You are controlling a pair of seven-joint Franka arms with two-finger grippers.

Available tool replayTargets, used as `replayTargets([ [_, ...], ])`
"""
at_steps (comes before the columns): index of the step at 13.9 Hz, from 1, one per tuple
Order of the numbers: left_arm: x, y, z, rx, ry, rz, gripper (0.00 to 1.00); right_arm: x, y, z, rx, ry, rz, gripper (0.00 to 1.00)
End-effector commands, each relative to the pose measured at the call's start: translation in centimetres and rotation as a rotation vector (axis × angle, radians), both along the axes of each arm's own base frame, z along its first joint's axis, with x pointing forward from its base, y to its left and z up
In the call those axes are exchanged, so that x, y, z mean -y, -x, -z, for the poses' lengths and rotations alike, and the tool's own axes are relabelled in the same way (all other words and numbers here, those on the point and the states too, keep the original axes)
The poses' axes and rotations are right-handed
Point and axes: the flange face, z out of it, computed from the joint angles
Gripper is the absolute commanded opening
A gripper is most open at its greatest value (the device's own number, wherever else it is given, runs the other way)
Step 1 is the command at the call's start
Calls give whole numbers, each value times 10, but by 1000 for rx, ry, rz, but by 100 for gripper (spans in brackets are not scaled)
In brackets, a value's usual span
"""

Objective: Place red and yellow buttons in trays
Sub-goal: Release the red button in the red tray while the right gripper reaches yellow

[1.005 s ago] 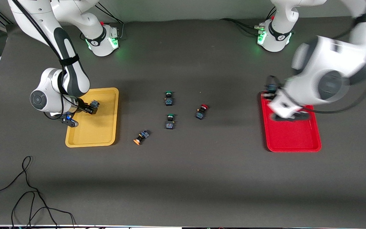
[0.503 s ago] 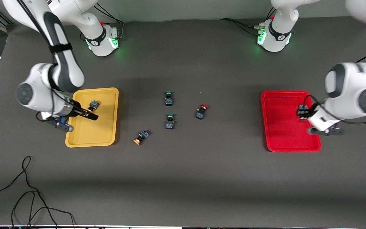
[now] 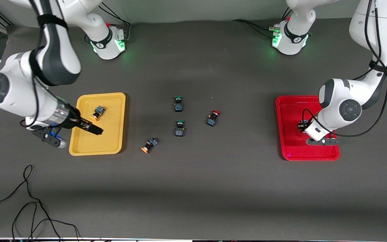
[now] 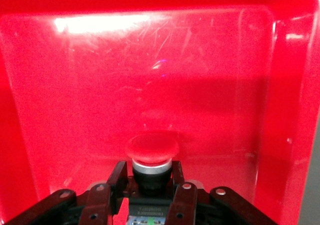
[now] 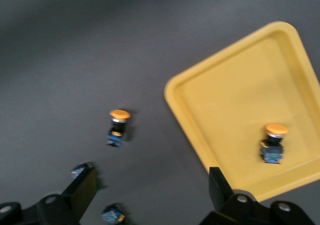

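The left hand (image 3: 301,127) is hanging low over the red tray (image 3: 291,148), mostly hidden under its own wrist in the front view. The left wrist view shows its fingers (image 4: 116,177) closed on a red button (image 4: 151,152), whose white label is too blurred to read.

The right hand (image 3: 92,129) is hovering over the yellow tray (image 3: 113,148), fingers spread wide and gripping nothing. One yellow button (image 3: 97,112) is lying in that tray, toward the robots' side.

A second yellow button (image 3: 148,144) is lying tipped on the dark grey table (image 3: 193,188) beside the yellow tray. A second red button (image 3: 212,118) is lying on its side near the middle, beside two green buttons (image 3: 178,104) (image 3: 179,128).

A loose black cable (image 3: 22,201) is trailing across the table's near corner at the right arm's end. Green lights are glowing on both arm bases (image 3: 108,42).
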Motion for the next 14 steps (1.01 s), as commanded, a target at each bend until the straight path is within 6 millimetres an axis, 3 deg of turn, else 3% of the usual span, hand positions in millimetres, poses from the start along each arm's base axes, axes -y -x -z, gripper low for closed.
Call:
replayTargets([
  [1, 6, -2, -1, 14, -21, -34, 52, -51, -21, 5, -8, 56, 7, 100],
  [2, 6, -4, -4, 11, -24, -36, 89, -72, -19, 19, -31, 60, 55, 100],
  [3, 5, -10, -12, 21, -27, -38, 100, -93, -16, 41, -58, 67, 89, 100],
  [5, 5, -22, -45, -4, -52, -37, 100, -126, -13, 96, -99, 82, 82, 100],
  [6, 4, -29, -70, -35, -69, -39, 100, -132, -14, 121, -101, 88, 89, 100],
  [8, 21, -44, -125, -94, -86, -26, 100, -165, 0, 173, -113, 122, 91, 100],
  [9, 38, -48, -145, -109, -79, -10, 100, -171, 6, 189, -89, 130, 94, 100],
  [10, 56, -49, -158, -106, -70, 10, 100, -164, 7, 201, -60, 131, 107, 100],
  [14, 147, -38, -176, -98, 21, -15, 100, -151, 6, 234, -38, 159, 106, 100],
])
